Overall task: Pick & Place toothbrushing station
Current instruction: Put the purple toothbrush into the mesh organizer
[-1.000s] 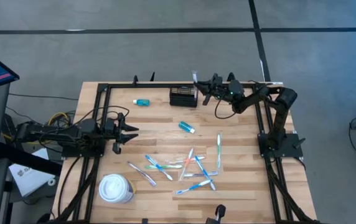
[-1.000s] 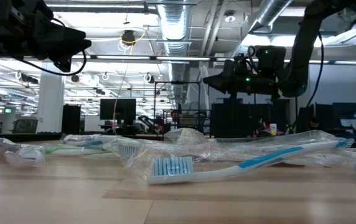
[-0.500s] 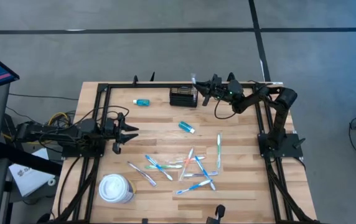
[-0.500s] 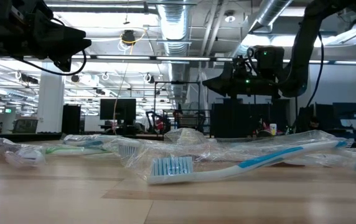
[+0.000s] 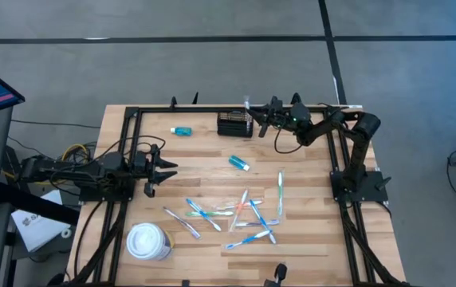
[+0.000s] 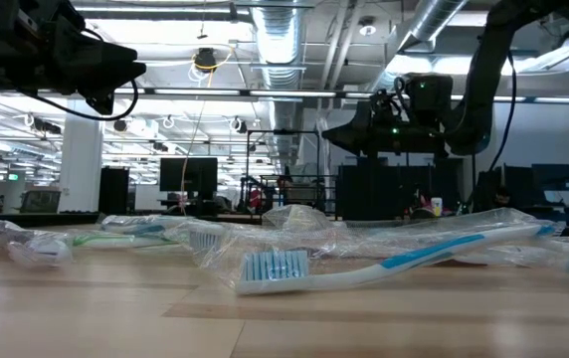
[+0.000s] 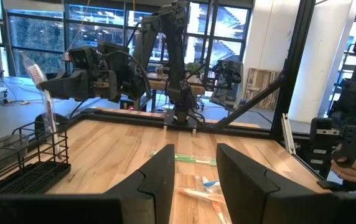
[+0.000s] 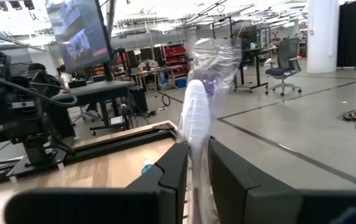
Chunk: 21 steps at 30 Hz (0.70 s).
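Standing wrapped toothbrush point(image 8: 195, 106) and station point(image 5: 233, 124) show no readable writing.

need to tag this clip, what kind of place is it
Most likely a robotics lab in an open industrial workspace: exposed ceiling ducts, rows of monitors and desks behind the table, and a concrete floor marked with tape lines.
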Each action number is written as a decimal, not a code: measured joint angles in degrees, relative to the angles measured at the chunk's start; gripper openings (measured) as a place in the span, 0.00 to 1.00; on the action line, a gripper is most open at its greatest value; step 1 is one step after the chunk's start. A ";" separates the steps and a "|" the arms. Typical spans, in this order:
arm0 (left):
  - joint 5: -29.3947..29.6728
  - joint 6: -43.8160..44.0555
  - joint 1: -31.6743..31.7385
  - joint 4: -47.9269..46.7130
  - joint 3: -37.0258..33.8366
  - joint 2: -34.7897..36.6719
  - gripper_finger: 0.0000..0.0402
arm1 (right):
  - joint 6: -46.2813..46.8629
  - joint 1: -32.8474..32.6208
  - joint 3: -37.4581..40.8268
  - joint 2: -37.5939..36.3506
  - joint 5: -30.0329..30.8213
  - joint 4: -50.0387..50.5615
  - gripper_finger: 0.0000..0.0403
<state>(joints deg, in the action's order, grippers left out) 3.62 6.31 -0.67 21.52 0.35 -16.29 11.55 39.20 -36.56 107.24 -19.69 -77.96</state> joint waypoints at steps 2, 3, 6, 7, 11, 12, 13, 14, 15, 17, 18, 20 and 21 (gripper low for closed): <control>0.00 0.01 0.00 0.00 -0.01 0.01 0.28 | -0.35 -0.27 -0.02 0.00 0.01 0.89 0.14; 0.00 0.01 0.00 0.00 0.01 0.00 0.28 | -1.01 -0.34 -0.02 0.00 0.01 1.66 0.14; 0.00 0.02 0.00 0.00 0.00 0.00 0.28 | -2.76 -0.86 -0.02 0.00 0.08 4.24 0.14; 0.00 0.01 0.00 0.00 -0.01 0.00 0.28 | -3.07 -0.93 -0.02 0.00 0.11 5.05 0.14; 0.00 0.01 0.00 0.00 0.00 0.00 0.28 | -3.29 -0.96 -0.02 0.00 0.12 7.66 0.14; 0.00 0.01 0.00 0.00 0.00 0.01 0.28 | -3.69 -0.94 -0.02 0.00 0.12 8.59 0.14; 0.00 0.00 0.00 0.00 0.00 0.00 0.28 | -4.24 -0.94 -0.02 0.00 0.20 9.50 0.14; 0.00 0.00 0.00 0.00 0.00 0.00 0.28 | -4.50 -0.91 -0.02 0.00 0.21 10.41 0.14; 0.00 0.02 0.00 0.00 0.00 0.00 0.28 | -4.65 -0.88 -0.02 0.00 0.23 11.23 0.14; 0.00 0.01 0.00 0.00 -0.02 0.00 0.28 | -5.13 -0.87 -0.02 0.00 0.23 12.72 0.14; 0.00 0.02 0.00 -0.02 0.00 0.00 0.28 | -5.71 -0.87 -0.02 0.00 0.23 13.32 0.14; 0.00 0.01 0.00 0.00 -0.02 0.00 0.28 | -6.08 -0.87 -0.02 0.00 0.23 13.71 0.14; 0.00 0.02 0.00 0.00 -0.01 0.00 0.28 | -6.08 -0.87 -0.02 0.00 0.23 13.71 0.14</control>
<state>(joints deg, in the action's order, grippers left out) 3.62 6.32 -0.67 21.52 0.34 -16.29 5.48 38.33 -36.58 107.24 -19.46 -64.25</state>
